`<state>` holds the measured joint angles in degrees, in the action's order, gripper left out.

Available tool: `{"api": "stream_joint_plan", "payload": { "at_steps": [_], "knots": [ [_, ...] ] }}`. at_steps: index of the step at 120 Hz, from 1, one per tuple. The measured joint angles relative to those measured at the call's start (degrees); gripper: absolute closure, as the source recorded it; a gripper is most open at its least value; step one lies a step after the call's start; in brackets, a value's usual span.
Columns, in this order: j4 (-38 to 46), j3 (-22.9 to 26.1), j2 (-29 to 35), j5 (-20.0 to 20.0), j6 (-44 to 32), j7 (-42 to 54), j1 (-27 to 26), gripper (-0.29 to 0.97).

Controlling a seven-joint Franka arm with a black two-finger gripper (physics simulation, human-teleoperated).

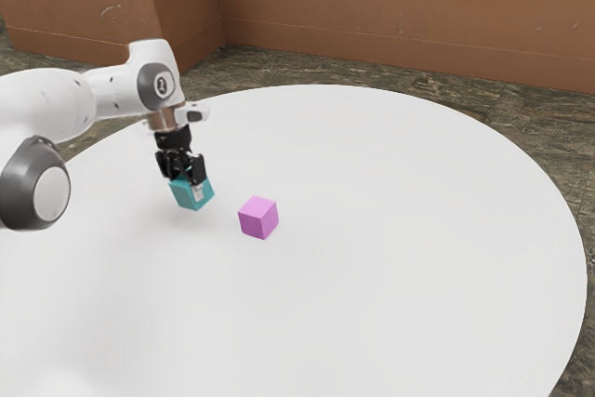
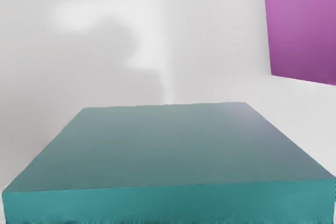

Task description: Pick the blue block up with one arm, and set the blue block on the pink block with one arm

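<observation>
With the gripper (image 1: 189,178) clamped on the blue block (image 1: 193,196), raise it clear, center it over the pink block (image 1: 258,217), then lower squarely.

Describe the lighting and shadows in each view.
Exterior view: soft even light, no glare, a faint shadow under the blue block on the table. Wrist view: a grey shadow lies on the table beyond that block.

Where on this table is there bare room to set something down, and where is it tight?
The white table is bare from the pink block to its rim at the exterior view's right, and nearer the camera than both blocks. It is tight only in the gap between the pink block and the blue block held in the pincer.
</observation>
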<state>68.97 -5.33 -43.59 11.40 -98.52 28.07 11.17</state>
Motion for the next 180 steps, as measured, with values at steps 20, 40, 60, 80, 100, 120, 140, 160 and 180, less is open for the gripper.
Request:
{"api": "stream_joint_plan", "payload": {
  "at_steps": [20, 40, 60, 80, 100, 120, 140, 160, 180],
  "knots": [
    [-5.7, 3.0, -0.7, -1.9, 4.5, -5.0, -0.2, 0.32],
    [-9.4, 6.7, -2.0, -5.3, 8.3, -10.0, -0.4, 0.32],
    [-12.5, 10.9, -3.6, -9.0, 10.9, -15.4, -0.6, 0.33],
    [-17.9, 12.4, -7.1, -10.6, 12.3, -20.1, -2.1, 0.33],
    [-20.6, 13.0, -9.4, -11.7, 13.1, -24.0, -3.1, 0.34],
    [-24.3, 14.2, -12.1, -13.7, 12.5, -26.3, -3.4, 0.34],
    [-24.9, 14.7, -13.1, -15.0, 10.8, -27.4, -3.5, 0.35],
    [-25.3, 15.3, -13.8, -15.8, 9.8, -27.9, -3.5, 0.35],
    [-25.4, 16.6, -14.1, -16.9, 9.2, -27.8, -3.5, 0.35]
  ]
}}
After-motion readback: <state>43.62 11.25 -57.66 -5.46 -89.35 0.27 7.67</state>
